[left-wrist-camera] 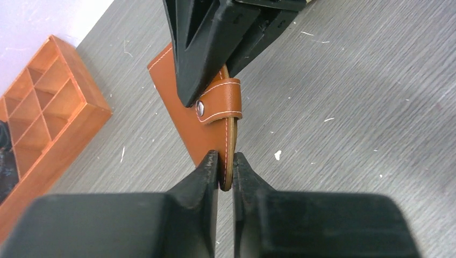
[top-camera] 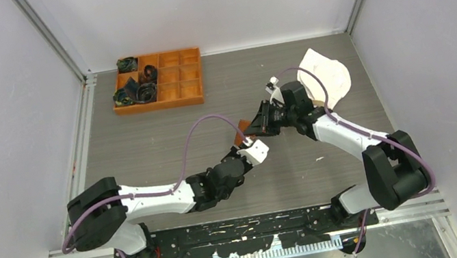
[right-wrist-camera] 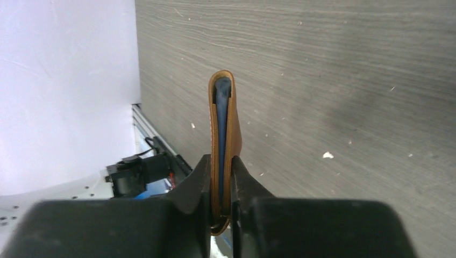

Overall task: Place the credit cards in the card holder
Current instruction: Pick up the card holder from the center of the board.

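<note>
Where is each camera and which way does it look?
Top: above, behind the arms, looking down at the table; both arms show.
Left wrist: looks along the left pincer, shut on the card holder; own fingers show.
Right wrist: looks along the right pincer, clamping it edge-on.
Shared: both wrists see the card holder.

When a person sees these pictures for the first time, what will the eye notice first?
At mid-table the left gripper and the right gripper each pinch an edge of the brown card holder. Inside its fold a grey-blue strip shows, perhaps a card. At the far left stands an orange compartment box.
</note>
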### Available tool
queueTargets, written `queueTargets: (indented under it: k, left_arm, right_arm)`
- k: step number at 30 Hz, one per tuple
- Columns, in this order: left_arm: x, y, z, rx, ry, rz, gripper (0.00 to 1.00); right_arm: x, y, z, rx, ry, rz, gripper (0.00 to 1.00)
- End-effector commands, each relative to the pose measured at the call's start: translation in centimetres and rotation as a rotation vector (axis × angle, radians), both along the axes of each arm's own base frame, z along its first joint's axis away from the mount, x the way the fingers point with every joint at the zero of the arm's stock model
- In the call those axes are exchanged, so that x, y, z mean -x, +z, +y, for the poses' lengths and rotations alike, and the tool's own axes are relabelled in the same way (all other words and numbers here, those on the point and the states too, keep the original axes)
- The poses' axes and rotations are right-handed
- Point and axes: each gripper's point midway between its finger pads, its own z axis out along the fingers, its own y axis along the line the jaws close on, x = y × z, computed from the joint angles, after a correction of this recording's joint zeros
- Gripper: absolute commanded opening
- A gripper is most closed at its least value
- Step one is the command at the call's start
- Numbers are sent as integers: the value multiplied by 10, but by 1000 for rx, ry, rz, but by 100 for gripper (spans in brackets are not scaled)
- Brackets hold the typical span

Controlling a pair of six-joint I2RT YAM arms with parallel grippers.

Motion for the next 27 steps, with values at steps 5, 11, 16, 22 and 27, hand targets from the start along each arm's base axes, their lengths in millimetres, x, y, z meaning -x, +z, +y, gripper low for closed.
queueTargets:
  k: [5, 11, 16, 22, 27]
  left_arm:
    - [-1, 22, -16, 216, 48, 39, 63]
    - [63, 18, -3, 467, -204, 286, 97]
    - [85, 23, 14, 590, -298, 422, 96]
    - [94, 30, 26, 674, -431, 409, 94]
    - [100, 21, 26, 644, -469, 425, 97]
  right_arm:
    - [-16, 15, 2, 15, 76, -128, 1]
    - [12, 22, -1, -39, 414, -322, 1]
    - [52, 19, -16, -19, 708, -472, 1]
    - [87, 25, -25, -83, 879, -668, 1]
    - [105, 37, -28, -114, 934, -793, 1]
